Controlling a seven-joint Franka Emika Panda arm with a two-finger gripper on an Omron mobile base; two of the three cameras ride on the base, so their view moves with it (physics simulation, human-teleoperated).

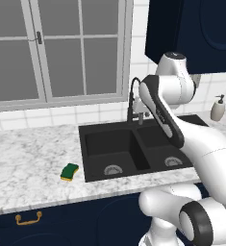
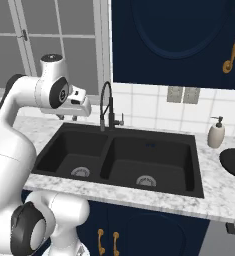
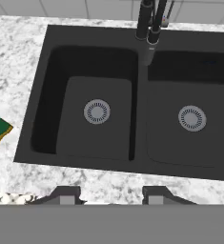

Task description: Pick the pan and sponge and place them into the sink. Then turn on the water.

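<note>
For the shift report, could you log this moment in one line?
gripper: open, empty | sponge: counter | pan: counter | sink: empty

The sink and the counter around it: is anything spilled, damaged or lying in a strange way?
Nothing stands out. The sink is dry with both basins bare, and the sponge lies flat on the counter to its left.

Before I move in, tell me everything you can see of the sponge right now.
The sponge is a small rectangular block, dark green on top with a yellow layer showing along its edge. It lies flat on the white marbled counter, left of the black sink and apart from its rim, nearer the counter's front edge. It sits turned at an angle. Nothing touches it but the counter. In the hand view it is cut off by the left edge.
</note>
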